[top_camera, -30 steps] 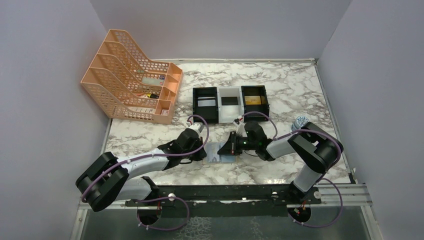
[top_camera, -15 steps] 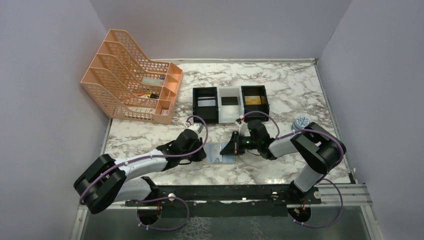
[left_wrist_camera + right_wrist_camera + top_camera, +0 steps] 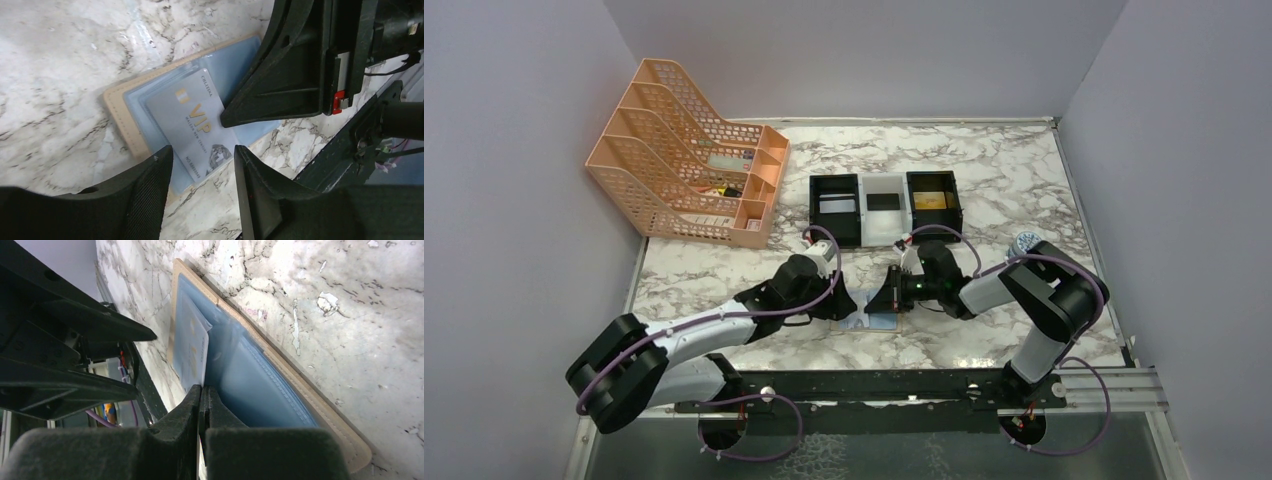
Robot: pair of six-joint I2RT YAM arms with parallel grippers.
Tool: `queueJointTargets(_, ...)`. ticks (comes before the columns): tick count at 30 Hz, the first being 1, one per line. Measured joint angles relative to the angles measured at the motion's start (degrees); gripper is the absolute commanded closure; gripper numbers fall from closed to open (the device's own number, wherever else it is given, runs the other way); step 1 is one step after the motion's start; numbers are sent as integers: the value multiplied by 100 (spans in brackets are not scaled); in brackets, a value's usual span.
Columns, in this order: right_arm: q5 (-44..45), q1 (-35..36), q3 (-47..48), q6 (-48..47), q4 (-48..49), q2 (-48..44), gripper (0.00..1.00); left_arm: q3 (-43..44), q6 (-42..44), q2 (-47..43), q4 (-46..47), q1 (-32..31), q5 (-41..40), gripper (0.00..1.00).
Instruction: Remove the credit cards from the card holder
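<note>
The small tan-brown folding card holder (image 3: 116, 102) lies opened flat on the white marble-patterned bench (image 3: 50, 60), its grey-blue inner faces up, between the two arms. A silver-grey card printed VIP (image 3: 192, 125) lies on the inner face, within the holder's edges, one end toward the left claw (image 3: 202, 156). That claw's fingers stand apart either side of the card's end, gripping nothing. The right claw (image 3: 201, 392) is closed, its tips down against the grey-blue face just beside the card.
</note>
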Motion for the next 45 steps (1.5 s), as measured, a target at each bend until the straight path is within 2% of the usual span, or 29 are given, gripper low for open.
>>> queueJointTargets(6, 2, 0, 2, 17, 0, 20, 99, 0, -15, 758, 415, -138, 299, 66)
queueJointTargets(11, 9, -2, 9, 15, -28, 15, 99, 0, -79, 881, 472, -181, 221, 72)
queueJointTargets(26, 28, -103, 13, -33, -286, -155, 99, 0, -96, 914, 391, -192, -164, 75)
queueJointTargets(30, 26, -103, 11, -35, -286, -155, 90, 0, -92, 916, 389, -192, -170, 76)
queueJointTargets(34, 17, -114, 11, -52, -299, -175, 87, 0, -79, 931, 391, -192, -184, 78)
queueJointTargets(37, 20, -129, 7, -50, -304, -210, 89, 2, -76, 940, 391, -192, -188, 78)
queueJointTargets(40, 17, -140, -7, -44, -291, -229, 98, 2, -76, 944, 391, -192, -190, 79)
queueJointTargets(45, -13, -146, -48, 17, -192, -229, 99, 2, -76, 944, 391, -214, -199, 79)
